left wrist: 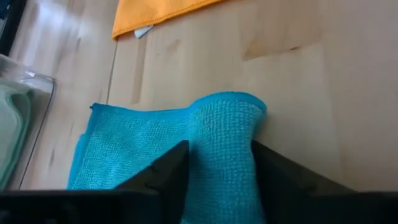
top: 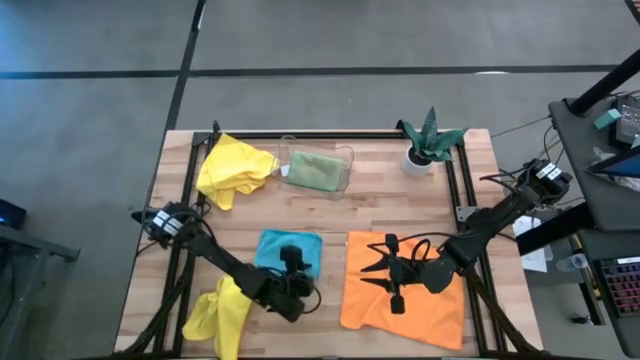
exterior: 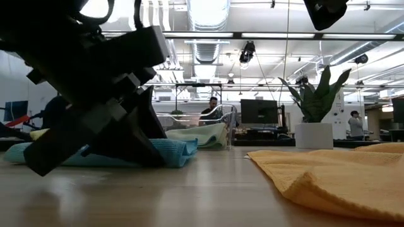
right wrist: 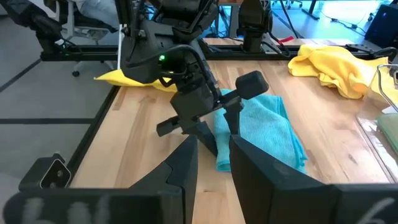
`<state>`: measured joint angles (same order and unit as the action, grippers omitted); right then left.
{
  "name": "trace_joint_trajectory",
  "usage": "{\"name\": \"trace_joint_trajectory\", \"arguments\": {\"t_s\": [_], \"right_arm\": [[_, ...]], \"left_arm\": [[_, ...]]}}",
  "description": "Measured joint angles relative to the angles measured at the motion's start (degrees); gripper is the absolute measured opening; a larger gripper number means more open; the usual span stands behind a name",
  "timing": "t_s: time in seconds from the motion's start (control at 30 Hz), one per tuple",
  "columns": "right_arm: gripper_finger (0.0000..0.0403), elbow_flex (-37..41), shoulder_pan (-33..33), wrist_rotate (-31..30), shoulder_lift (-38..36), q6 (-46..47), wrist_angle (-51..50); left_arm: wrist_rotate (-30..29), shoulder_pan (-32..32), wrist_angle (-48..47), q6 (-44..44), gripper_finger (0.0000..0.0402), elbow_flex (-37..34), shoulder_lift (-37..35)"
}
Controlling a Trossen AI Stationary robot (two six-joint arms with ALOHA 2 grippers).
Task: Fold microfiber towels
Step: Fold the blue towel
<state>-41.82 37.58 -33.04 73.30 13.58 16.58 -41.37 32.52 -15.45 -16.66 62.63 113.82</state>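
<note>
A wooden worktop [top: 330, 215] was seen from above. The left gripper [top: 291, 268] was lowered onto the turquoise towel [top: 275, 246] near the front centre, its fingers [left wrist: 165, 171] partly closed around a raised fold of the cloth. The right gripper [top: 383, 272] was held over the orange towel [top: 405, 300], which was spread flat at the front right; its fingers stood narrowly apart and nothing was held. One yellow towel [top: 235, 168] was crumpled at the back left, another [top: 218, 315] at the front left. The green towel [top: 315, 168] was lying in a clear tray [top: 346, 160].

Left gripper [left wrist: 219, 171] pinching turquoise towel [left wrist: 168, 140] fold, apparently; orange towel [left wrist: 155, 12] beyond.
</note>
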Motion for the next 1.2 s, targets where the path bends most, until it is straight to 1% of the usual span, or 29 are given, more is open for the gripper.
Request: {"name": "trace_joint_trajectory", "arguments": {"t_s": [0.1, 0.2, 0.27, 0.33, 0.4, 0.6, 0.73, 0.83, 1.0, 1.2], "right_arm": [[0.0086, 0.0, 0.0, -0.02, 0.0, -0.07, 0.02], [0.0086, 0.0, 0.0, -0.04, 0.0, -0.15, 0.02], [0.0086, 0.0, 0.0, -0.04, 0.0, -0.13, 0.02], [0.0086, 0.0, 0.0, -0.04, 0.0, -0.17, 0.02], [0.0086, 0.0, 0.0, -0.03, 0.0, -0.37, 0.01], [0.0087, 0.0, 0.66, 0.69, 0.0, -4.3, -0.05], [0.0101, 0.0, 0.88, 3.12, 1.33, -4.79, 0.35], [0.0123, -0.02, 1.16, 3.48, 5.41, -4.16, 0.36], [0.017, -1.93, 1.16, 3.02, 15.68, -2.78, 1.93], [0.0218, -8.42, 1.16, 2.4, 26.64, -6.35, 5.34]], "left_arm": [[-0.02, -0.2, 0.01, 0.3, 0.0094, -0.22, 0.07], [0.55, -0.27, -0.04, 0.68, 0.0027, -0.28, 0.09], [1.01, -0.29, 0.04, 0.64, 0.001, -0.31, -0.04], [1.67, -0.27, 0.77, 1.44, 0.0005, -0.44, -0.44], [3.77, -0.3, 3.13, 2.95, 0.0003, -0.54, -1.36], [11.47, 0.18, 15.54, 10.01, 0.0002, -0.48, -4.58], [14.57, 0.31, 18.95, 12.84, 0.0001, -0.79, -6.16], [17.34, 0.58, 19.78, 14.05, 0.0001, -0.87, -7.25], [21.64, 1.17, 19.9, 14.21, 0.0001, -1.61, -7.67], [22.51, 2.92, 23.43, 13.65, 0.0, -4.94, -7.92]]}}
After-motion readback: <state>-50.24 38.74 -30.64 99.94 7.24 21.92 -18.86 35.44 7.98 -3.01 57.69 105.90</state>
